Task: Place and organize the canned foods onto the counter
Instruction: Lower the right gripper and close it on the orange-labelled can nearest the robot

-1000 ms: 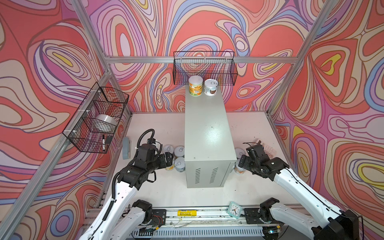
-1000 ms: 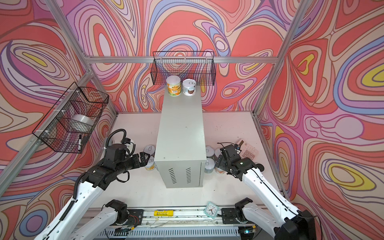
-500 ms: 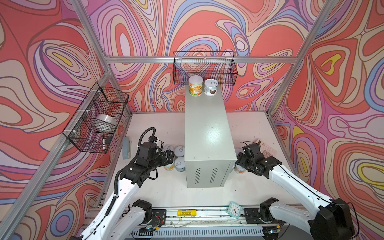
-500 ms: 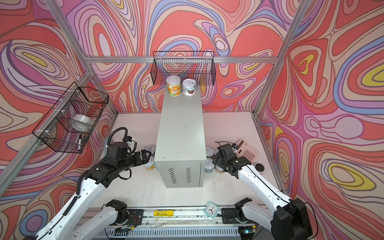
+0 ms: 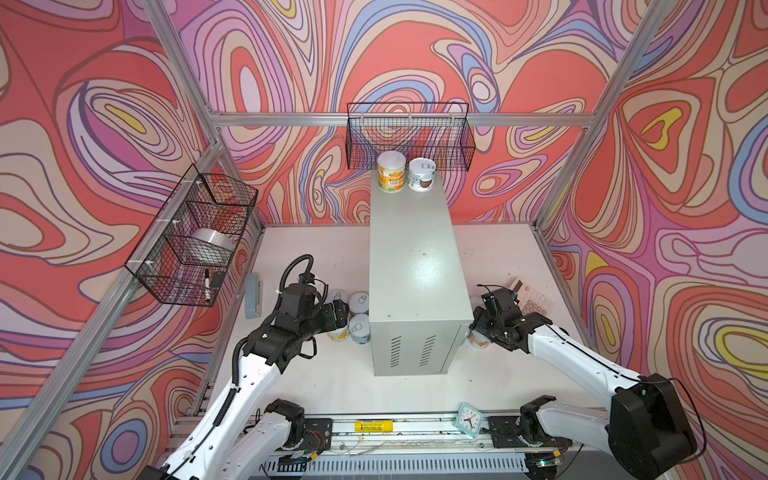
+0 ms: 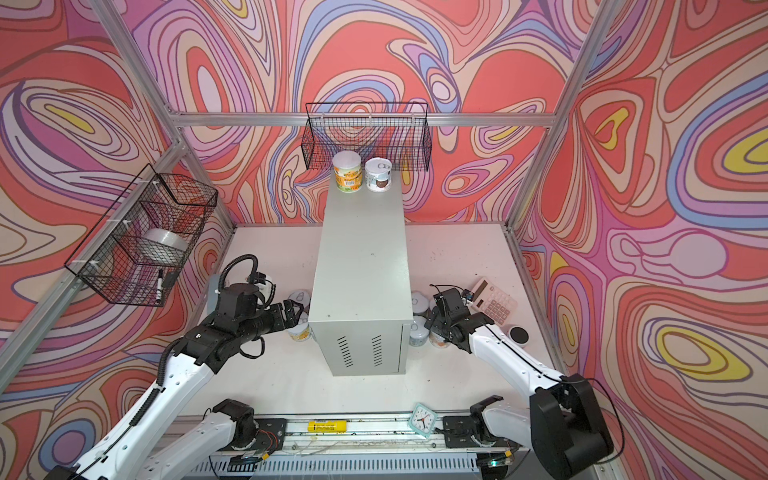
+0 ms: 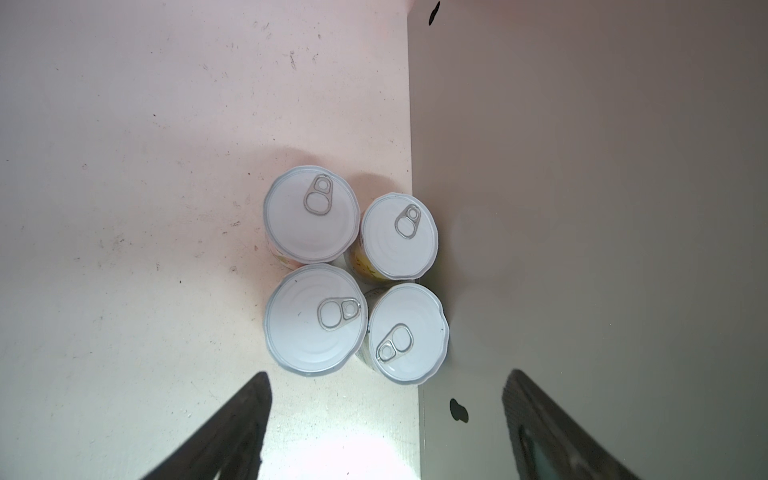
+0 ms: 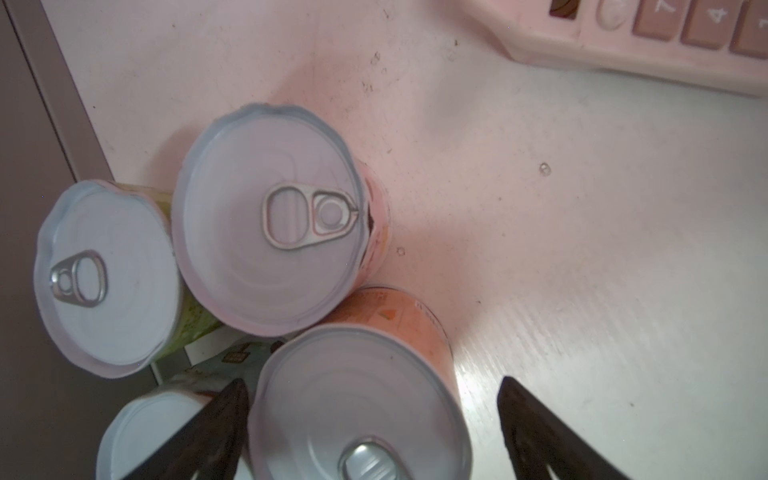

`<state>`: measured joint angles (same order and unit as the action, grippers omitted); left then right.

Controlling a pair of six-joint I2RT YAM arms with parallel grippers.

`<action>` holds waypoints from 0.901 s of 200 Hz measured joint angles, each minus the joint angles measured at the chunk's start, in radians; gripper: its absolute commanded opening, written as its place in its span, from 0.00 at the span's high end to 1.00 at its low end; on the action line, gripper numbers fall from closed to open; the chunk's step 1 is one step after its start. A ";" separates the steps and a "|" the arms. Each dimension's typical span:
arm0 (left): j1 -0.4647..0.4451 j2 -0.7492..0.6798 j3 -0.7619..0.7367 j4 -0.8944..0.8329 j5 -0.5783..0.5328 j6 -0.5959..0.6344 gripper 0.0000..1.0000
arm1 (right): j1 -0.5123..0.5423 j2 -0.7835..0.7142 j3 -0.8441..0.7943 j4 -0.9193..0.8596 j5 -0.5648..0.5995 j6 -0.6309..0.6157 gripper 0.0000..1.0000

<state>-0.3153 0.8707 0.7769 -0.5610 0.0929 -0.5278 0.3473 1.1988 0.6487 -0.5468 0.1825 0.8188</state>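
Observation:
The counter [image 5: 409,270] [image 6: 359,257] is a tall grey box mid-table. At its far end stand two canned foods, an orange-yellow one [image 5: 391,171] and a white one [image 5: 422,175]. Several more tins crowd its left side [image 5: 358,303]; the left wrist view shows their lids [image 7: 316,318] [image 7: 408,331]. My left gripper [image 5: 338,311] [image 7: 388,374] hovers open above them, holding nothing. Other tins sit at the counter's right side [image 6: 419,301]. My right gripper [image 6: 436,320] [image 8: 374,380] is open and straddles an orange-labelled tin [image 8: 357,407], with one finger [image 8: 540,432] clear of it.
A pink calculator [image 6: 494,301] [image 8: 644,33] and a small black-topped cylinder [image 6: 519,334] lie right of the right arm. A grey tool [image 5: 252,295] lies at the left edge. Wire baskets hang on the back wall [image 5: 409,137] and left wall [image 5: 195,237]. A small clock [image 5: 469,419] stands on the front rail.
Both grippers have crept in towards the counter and the tins beside it. The left jaws have narrowed a little. The right gripper has come down around the orange-labelled tin.

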 measured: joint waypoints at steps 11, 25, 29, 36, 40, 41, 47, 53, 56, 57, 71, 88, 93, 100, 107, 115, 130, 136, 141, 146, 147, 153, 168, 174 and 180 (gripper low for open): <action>0.000 0.003 0.000 0.003 0.000 0.000 0.13 | -0.002 0.000 -0.009 0.015 -0.004 0.001 0.05; 0.000 0.008 0.000 0.006 0.000 0.000 0.14 | -0.003 0.000 -0.019 0.027 -0.008 0.001 0.06; 0.000 0.010 0.000 0.006 0.000 0.000 0.14 | -0.005 0.000 -0.022 0.028 -0.008 0.001 0.07; 0.000 0.012 0.000 0.006 0.000 0.000 0.14 | -0.007 0.000 -0.026 0.030 -0.008 0.001 0.07; 0.000 0.013 0.000 0.007 0.001 0.000 0.14 | -0.009 0.000 -0.027 0.031 -0.008 0.001 0.07; 0.000 0.014 0.000 0.007 0.001 0.000 0.14 | -0.009 0.000 -0.028 0.031 -0.008 0.001 0.07; 0.000 0.016 0.000 0.008 0.001 0.000 0.14 | -0.012 0.000 -0.031 0.030 -0.008 0.002 0.08; 0.000 0.019 -0.001 0.010 0.001 0.000 0.14 | -0.013 0.000 -0.033 0.029 -0.007 0.001 0.08; 0.000 0.020 -0.001 0.011 0.001 0.000 0.14 | -0.014 0.000 -0.034 0.027 -0.006 0.001 0.08; 0.000 0.021 -0.001 0.011 0.001 0.000 0.14 | -0.014 0.000 -0.034 0.027 -0.006 0.002 0.08; 0.000 0.023 -0.001 0.012 0.001 0.000 0.14 | -0.016 -0.002 -0.034 0.013 0.007 0.002 0.08; 0.000 0.023 -0.001 0.013 0.001 0.000 0.14 | -0.018 -0.015 -0.034 -0.016 0.037 0.002 0.08; 0.000 0.023 -0.001 0.013 0.001 0.000 0.14 | -0.019 -0.021 -0.034 -0.025 0.045 0.001 0.08; 0.000 0.023 -0.001 0.013 0.001 0.000 0.14 | -0.019 -0.029 -0.034 -0.038 0.058 0.000 0.08; 0.000 0.023 -0.001 0.013 0.001 0.000 0.15 | -0.020 -0.038 -0.034 -0.051 0.067 -0.002 0.07; 0.000 0.023 -0.001 0.014 0.002 -0.001 0.15 | -0.020 -0.048 -0.034 -0.063 0.074 -0.006 0.07; 0.000 0.023 -0.004 0.023 0.005 -0.001 0.15 | -0.020 -0.067 -0.034 -0.077 0.078 -0.015 0.06; 0.000 0.023 -0.007 0.028 0.005 -0.002 0.15 | -0.021 -0.074 -0.034 -0.079 0.076 -0.022 0.06; 0.000 0.023 -0.010 0.031 0.006 -0.003 0.15 | -0.021 -0.079 -0.034 -0.079 0.074 -0.027 0.06; 0.000 0.023 -0.013 0.034 0.008 -0.005 0.14 | -0.021 -0.082 -0.034 -0.079 0.071 -0.032 0.06; 0.000 0.023 -0.013 0.034 0.008 -0.005 0.14 | -0.021 -0.083 -0.034 -0.079 0.071 -0.033 0.06; 0.000 0.023 -0.016 0.035 0.009 -0.008 0.14 | -0.021 -0.084 -0.034 -0.079 0.067 -0.037 0.06; -0.002 0.023 -0.020 0.036 0.012 -0.009 0.15 | -0.021 -0.076 -0.034 -0.077 0.057 -0.048 0.07; -0.004 0.023 -0.021 0.036 0.012 -0.009 0.15 | -0.021 -0.068 -0.034 -0.076 0.055 -0.050 0.08; -0.005 0.023 -0.021 0.039 0.012 -0.011 0.15 | -0.021 -0.057 -0.034 -0.074 0.051 -0.051 0.09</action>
<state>-0.3202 0.8936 0.7555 -0.5224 0.1047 -0.5385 0.3264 1.1416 0.6147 -0.6212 0.2337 0.7673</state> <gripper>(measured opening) 0.855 0.925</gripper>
